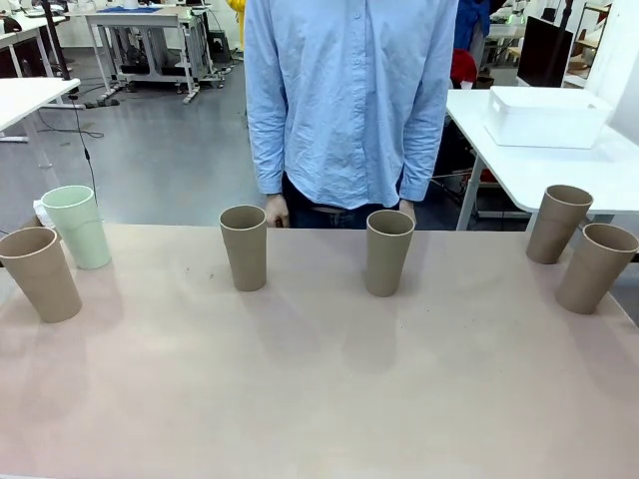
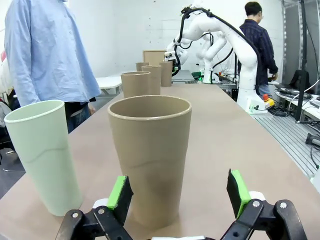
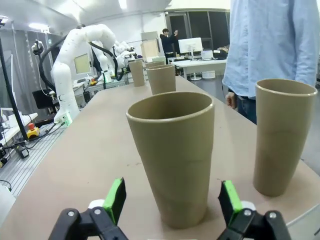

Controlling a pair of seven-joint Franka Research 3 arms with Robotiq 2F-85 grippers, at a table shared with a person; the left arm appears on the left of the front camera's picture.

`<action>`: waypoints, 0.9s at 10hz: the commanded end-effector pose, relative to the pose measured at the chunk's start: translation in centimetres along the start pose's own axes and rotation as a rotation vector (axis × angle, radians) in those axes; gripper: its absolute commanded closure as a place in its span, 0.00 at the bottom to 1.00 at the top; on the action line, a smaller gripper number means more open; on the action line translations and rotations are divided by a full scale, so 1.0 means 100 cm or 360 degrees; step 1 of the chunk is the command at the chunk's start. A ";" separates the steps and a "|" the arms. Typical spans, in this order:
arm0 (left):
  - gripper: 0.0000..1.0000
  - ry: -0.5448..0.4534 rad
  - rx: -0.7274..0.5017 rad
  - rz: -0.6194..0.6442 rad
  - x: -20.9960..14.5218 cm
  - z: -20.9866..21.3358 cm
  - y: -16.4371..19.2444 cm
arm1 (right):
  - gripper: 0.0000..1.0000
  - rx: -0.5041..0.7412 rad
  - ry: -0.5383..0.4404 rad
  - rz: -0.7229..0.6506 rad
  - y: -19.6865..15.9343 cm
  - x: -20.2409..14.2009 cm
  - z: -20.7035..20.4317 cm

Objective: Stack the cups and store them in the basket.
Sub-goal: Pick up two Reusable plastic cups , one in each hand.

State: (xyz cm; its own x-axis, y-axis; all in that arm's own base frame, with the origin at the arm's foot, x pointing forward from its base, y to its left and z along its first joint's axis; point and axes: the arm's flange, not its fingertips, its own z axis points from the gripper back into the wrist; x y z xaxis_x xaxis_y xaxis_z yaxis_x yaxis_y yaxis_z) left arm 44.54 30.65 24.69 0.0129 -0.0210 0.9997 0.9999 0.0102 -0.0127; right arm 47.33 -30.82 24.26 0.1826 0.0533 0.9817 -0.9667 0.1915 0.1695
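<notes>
Six cups stand upright along the table. From left to right in the front view they are a brown cup, a mint-green cup, two brown cups and two more brown cups. My left gripper is open just short of the far-left brown cup, with the mint cup beside it. My right gripper is open just short of a brown cup, and another brown cup stands to its right. The white basket sits on a separate table at the back right.
A person in a light blue shirt stands at the far edge, with a hand at table height. The white side table stands beyond the right corner. The near half of the tabletop is bare.
</notes>
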 end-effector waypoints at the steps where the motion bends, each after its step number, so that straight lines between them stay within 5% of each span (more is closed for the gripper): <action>1: 0.00 -0.0057 0.0005 -0.0013 -0.001 -0.007 -0.001 | 0.00 0.0039 -0.0053 0.0006 -0.003 0.003 -0.003; 9: 0.00 -0.0131 -0.0012 0.0040 -0.004 -0.016 -0.003 | 0.00 0.0024 -0.0089 -0.0003 -0.007 -0.001 -0.022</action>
State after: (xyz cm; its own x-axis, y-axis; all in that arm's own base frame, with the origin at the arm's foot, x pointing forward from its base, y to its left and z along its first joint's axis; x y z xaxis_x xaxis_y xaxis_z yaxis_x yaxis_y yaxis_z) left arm 44.35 29.31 23.77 0.0368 0.0329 0.9988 0.9993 -0.0058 -0.0366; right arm 48.12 -29.19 23.88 0.1764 0.0170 0.9842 -0.9722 0.1591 0.1715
